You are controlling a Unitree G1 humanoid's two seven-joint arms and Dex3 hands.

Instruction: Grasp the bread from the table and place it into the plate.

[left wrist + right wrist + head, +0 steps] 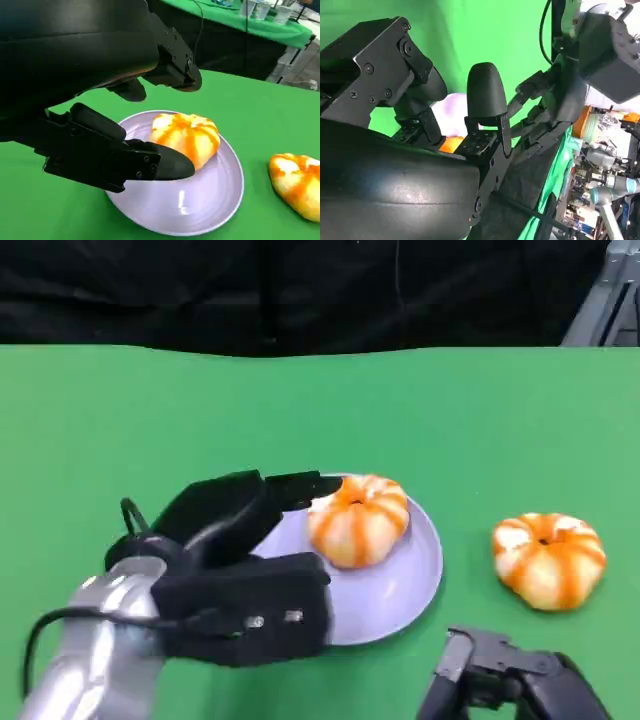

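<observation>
Showing a second bread beside the plate, head view.

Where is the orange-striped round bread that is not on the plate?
In the head view, that orange-striped round bread lies on the green table, right of the lilac plate, beyond the right hand.

You would have found no legible text, label, brand, number or sign in any view. The background clutter in the right wrist view was too blurred and too small for you to read.
</observation>
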